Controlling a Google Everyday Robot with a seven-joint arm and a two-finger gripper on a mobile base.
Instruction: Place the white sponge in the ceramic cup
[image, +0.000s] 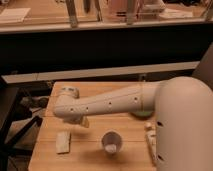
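Note:
The white sponge (62, 141) lies flat on the wooden table (90, 157), near its front left. The ceramic cup (111, 142) stands upright to the right of the sponge, with something pale inside it. My white arm (115, 102) reaches across the table from the right. The gripper (79, 120) hangs under the arm's left end, above and just right of the sponge and left of the cup. It holds nothing that I can see.
A green object (142, 114) shows partly under the arm at the right. Small white items (150, 139) lie at the table's right edge, by my body. A dark counter front (100, 45) stands behind the table, and a dark chair (12, 120) to its left.

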